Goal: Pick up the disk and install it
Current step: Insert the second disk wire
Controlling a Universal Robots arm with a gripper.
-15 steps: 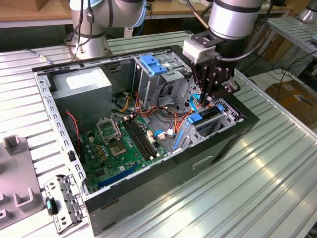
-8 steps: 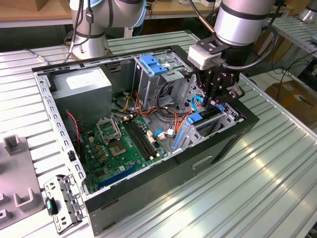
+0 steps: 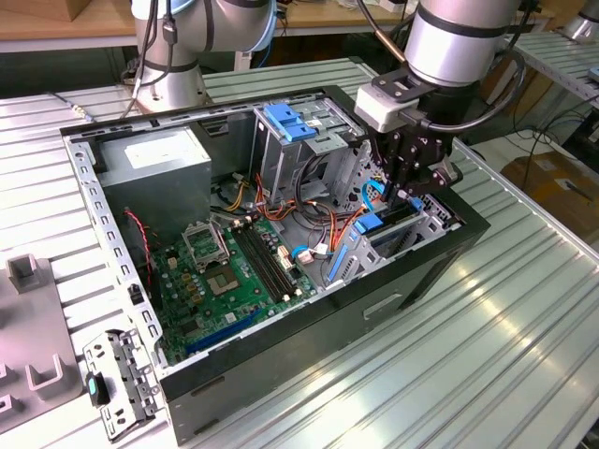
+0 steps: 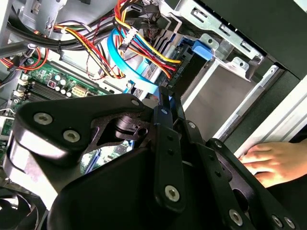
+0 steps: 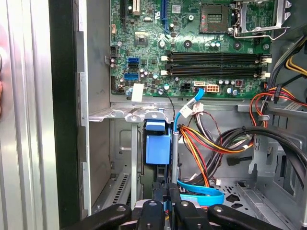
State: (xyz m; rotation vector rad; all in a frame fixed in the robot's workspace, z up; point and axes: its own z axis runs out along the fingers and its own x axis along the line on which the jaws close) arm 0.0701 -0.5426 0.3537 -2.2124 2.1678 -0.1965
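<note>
Basically: ribbed metal worktop (image 3: 524, 309) carries an open black PC case (image 3: 402, 281), lying side-up, reaching from the worktop's far edge toward its near edge. Arm (image 3: 459, 42) comes down over the case corner at the exterior view's right.

Inside the case, largest first: green motherboard (image 3: 229, 276) along the floor toward the near-left corner; grey power supply (image 3: 154, 164) at the far-left corner; tall metal cage (image 3: 299, 140) at the far wall with a blue latch (image 3: 288, 122) on top; bundle of red, orange and yellow wires (image 5: 206, 143) between cage and drive bay.

Loose grey bracket with a green tab (image 3: 117, 383) sits on the worktop just beside the case's near-left corner.

The disk (image 3: 393, 223) is in the bay at the case's right-hand corner, blue rails showing, slotted edge-on between the bay's metal walls; in the first wrist view its blue carrier end (image 5: 157, 146) sits directly ahead of the fingers.

Pincer (image 3: 412, 187) hangs right above the disk; in both wrist views the fingers (image 5: 173, 211) sit close together, narrow slit between them, around the disk's top edge. Reads as closed on the disk.

A hand (image 4: 271, 163) rests on the case's outer edge in the second wrist view.

Thin blue cable (image 5: 201, 191) curls just beside the disk.
</note>
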